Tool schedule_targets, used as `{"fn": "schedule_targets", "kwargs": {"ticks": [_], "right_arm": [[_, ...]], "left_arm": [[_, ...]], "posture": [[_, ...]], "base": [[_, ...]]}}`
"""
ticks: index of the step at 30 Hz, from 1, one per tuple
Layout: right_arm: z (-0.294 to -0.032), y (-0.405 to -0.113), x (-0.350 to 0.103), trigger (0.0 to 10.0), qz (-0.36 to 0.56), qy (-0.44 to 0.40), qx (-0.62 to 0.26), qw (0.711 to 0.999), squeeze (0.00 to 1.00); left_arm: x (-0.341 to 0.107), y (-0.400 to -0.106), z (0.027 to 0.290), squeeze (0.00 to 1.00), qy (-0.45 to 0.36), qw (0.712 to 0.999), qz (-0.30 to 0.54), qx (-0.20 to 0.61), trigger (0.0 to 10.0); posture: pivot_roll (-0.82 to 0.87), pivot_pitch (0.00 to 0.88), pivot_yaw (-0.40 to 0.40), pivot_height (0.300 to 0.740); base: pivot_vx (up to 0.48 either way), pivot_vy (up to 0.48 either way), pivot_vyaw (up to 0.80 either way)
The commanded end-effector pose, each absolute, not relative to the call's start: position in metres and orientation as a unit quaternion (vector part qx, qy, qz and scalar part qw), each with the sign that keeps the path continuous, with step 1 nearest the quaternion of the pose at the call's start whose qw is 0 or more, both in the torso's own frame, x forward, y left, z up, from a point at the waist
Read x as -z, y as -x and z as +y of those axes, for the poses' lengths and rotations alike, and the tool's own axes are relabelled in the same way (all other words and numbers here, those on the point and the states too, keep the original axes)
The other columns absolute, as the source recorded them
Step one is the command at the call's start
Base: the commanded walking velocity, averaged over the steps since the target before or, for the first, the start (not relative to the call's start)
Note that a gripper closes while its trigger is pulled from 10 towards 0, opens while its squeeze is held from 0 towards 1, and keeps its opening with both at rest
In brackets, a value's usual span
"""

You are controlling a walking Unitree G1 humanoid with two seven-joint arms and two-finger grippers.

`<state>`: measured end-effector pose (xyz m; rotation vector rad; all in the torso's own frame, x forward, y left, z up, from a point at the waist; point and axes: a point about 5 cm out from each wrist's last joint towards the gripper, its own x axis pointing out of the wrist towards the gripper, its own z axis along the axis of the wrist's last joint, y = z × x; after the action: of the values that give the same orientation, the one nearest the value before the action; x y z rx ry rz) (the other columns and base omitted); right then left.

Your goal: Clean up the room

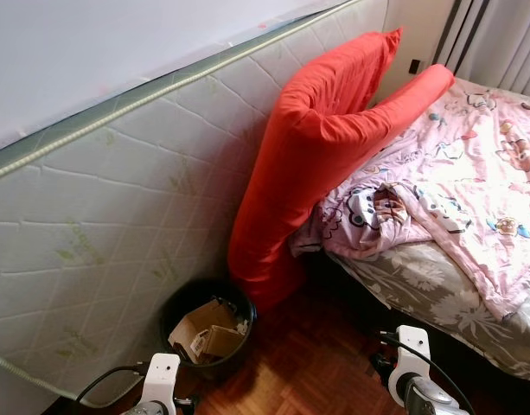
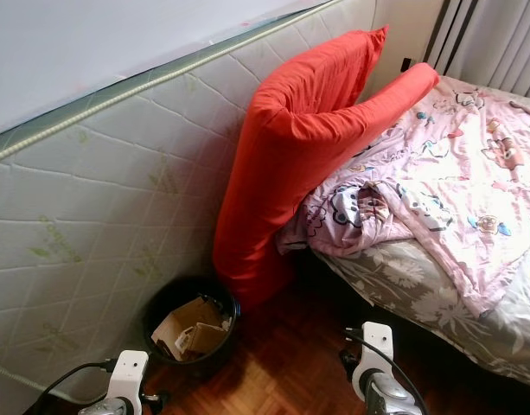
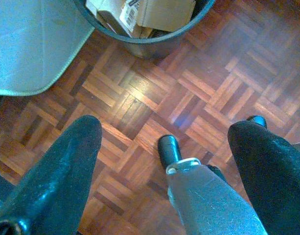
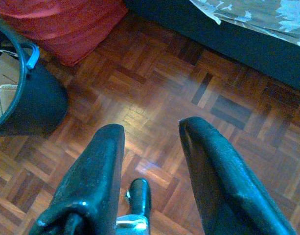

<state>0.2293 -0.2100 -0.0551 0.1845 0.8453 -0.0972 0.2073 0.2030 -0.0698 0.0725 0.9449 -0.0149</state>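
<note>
Left hand (image 3: 164, 142): fingers spread wide, holding nothing, hanging low over the parquet floor (image 3: 140, 98)
Right hand (image 4: 152, 142): fingers parted, holding nothing, also low over the floor, the bed's dark base ahead of it
Task's things: the long red bolster pillow (image 1: 308, 164) stands slumped ahead of both hands, its foot on the floor between mattress and bed, its top draped onto the bed; a rumpled pink cartoon blanket (image 1: 446, 173) lies ahead of the right hand
Step in hand, as I judge it: approach, nothing gripped yet
Doing it well: step closer before reaching; take the pillow around its middle with both hands, since one narrow grip would likely let it sag
In the way: the black waste bin (image 1: 208, 328) with cardboard scraps sits just ahead of the left hand, touching the pillow's foot
Also around: a quilted mattress (image 1: 118, 190) leans upright beyond the left hand; curtains (image 1: 498, 39) far ahead of the right hand
</note>
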Motion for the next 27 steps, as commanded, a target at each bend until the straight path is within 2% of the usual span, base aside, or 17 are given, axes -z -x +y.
{"fn": "schedule_targets", "kwargs": {"ticks": [1, 27], "right_arm": [[-0.2100, -0.2303, 0.0544, 10.0, 0.406, -0.093, 0.049, 0.908, 0.00], [-0.2103, -0.2304, 0.0543, 10.0, 0.406, -0.090, 0.048, 0.908, 0.00]], "left_arm": [[0.0704, -0.2054, 0.2061, 0.00, -0.036, 0.888, 0.459, 0.006, 10.0], [0.0706, -0.2052, 0.2054, 0.00, -0.031, 0.888, 0.459, 0.006, 10.0]], "posture": [[0.00, 0.000, 0.018, 0.740], [-0.01, 0.000, 0.016, 0.740]], "base": [[0.000, -0.326, 0.00], [0.000, -0.326, 0.00]]}}
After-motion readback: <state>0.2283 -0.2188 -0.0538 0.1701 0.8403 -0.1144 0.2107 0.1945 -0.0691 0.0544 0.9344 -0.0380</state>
